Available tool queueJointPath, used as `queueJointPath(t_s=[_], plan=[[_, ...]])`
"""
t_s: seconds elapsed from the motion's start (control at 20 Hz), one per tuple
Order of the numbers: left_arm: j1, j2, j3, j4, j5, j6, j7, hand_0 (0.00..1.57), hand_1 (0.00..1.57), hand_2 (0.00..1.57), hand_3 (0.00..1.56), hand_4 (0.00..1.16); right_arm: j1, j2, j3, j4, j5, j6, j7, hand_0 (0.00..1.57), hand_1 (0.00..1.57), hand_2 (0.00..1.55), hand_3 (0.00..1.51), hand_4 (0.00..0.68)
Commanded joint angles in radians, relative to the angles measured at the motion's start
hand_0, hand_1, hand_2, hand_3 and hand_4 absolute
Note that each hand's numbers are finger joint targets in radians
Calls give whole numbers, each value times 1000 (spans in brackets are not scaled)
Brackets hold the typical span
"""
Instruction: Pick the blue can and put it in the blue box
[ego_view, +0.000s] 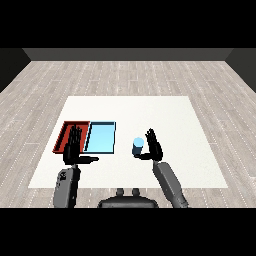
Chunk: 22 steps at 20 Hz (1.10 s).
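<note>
White table (175, 115), two trays by our left hand (73, 147).
Our right hand (154, 147) is spread wide beside the blue can (138, 146); left fingers straight over the red tray (64, 131), light blue tray (101, 138) alongside.

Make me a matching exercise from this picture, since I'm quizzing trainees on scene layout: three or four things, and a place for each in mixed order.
Things:
1. blue can
2. red tray
3. light blue tray
4. left hand

Places:
A. over the red tray's near edge
B. leftmost on the table
C. beside the right hand
D. between the red tray and the can

Pairs: 1-C, 2-B, 3-D, 4-A
</note>
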Motion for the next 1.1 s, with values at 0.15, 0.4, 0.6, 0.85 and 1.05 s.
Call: queueJointPath(t_s=[0.15, 0.4, 0.6, 0.85, 1.05], plan=[[-31, 31, 30, 23, 18, -16, 4, 0, 0, 0, 0, 0, 15, 2, 14, 94, -26, 43, -90, 0, 0, 0, 0, 0], [31, -25, -25, 19, -21, 1, -44, 0, 0, 0, 0, 0, -87, 2, 61, 173, -96, -29, -85, 0, 0, 0, 0, 0], [46, 41, 50, -9, 65, -69, -37, 0, 0, 0, 0, 0, -210, 2, 30, 216, -118, -45, -10, 0, 0, 0, 0, 0], [-31, 35, 47, 26, 43, -26, 4, 0, 0, 0, 0, 0, -75, 2, 43, 119, -98, -15, -5, 0, 0, 0, 0, 0], [22, -10, -8, -62, 15, 16, 52, 0, 0, 0, 0, 0, -218, 2, 140, 333, -186, -63, -136, 0, 0, 0, 0, 0]])
